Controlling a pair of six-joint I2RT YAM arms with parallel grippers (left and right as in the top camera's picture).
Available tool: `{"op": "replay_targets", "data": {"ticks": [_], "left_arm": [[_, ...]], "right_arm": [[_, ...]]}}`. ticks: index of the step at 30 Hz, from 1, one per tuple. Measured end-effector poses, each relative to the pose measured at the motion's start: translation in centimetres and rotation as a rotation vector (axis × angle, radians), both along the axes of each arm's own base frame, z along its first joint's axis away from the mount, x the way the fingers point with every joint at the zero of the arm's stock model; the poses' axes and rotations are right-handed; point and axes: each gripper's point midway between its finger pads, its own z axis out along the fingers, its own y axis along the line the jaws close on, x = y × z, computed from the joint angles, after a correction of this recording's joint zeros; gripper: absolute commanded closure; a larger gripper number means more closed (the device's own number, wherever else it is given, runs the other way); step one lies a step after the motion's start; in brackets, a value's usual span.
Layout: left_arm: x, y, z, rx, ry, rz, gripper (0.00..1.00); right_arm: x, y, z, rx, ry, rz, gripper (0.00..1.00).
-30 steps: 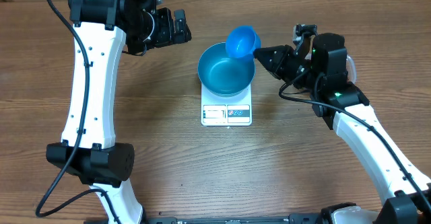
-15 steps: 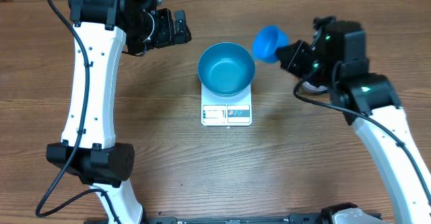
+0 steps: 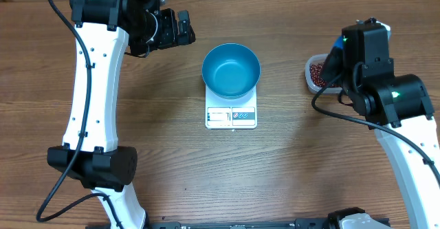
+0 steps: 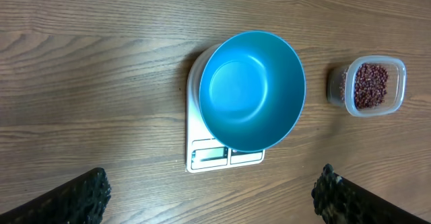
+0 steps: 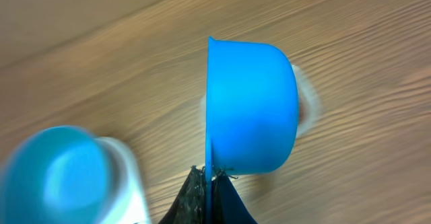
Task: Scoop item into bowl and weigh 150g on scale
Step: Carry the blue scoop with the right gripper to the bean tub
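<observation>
The blue bowl (image 3: 231,69) stands on the white scale (image 3: 231,117) at mid table, and its inside (image 4: 250,89) looks bare. The dark red-brown beans (image 4: 367,86) lie in a clear plastic tub (image 3: 315,73) to the right of the scale. My right gripper (image 5: 210,187) is shut on the thin handle of a small blue scoop (image 5: 252,106). It holds the scoop over the tub, which shows only as a pale blur (image 5: 306,103) behind the cup. From overhead the right arm (image 3: 364,57) hides the scoop. My left gripper (image 4: 209,204) is open and holds nothing, up at the back left (image 3: 185,28).
The bowl (image 5: 57,173) and scale (image 5: 128,177) show blurred at the lower left of the right wrist view. Bare wooden table (image 3: 289,167) lies in front of the scale. The left arm's white links (image 3: 93,98) stand along the left side.
The right gripper has carried the scoop from above the bowl's right rim out to the right, over the tub of beans. The left arm has not moved.
</observation>
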Motion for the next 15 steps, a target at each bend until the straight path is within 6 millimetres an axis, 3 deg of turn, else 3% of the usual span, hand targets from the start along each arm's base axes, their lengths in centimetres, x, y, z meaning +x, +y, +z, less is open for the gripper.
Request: {"op": "replay_targets", "data": {"ticks": [10,15], "left_arm": [[0.0,0.0,0.0,0.000,0.000,0.000,0.01],[0.0,0.0,0.0,0.000,0.000,0.000,0.00]], "right_arm": [[0.2,-3.1,1.2,-0.283,0.009,0.025,0.96],[1.3,-3.3,-0.3,-0.381,0.080,0.090,0.96]]}}
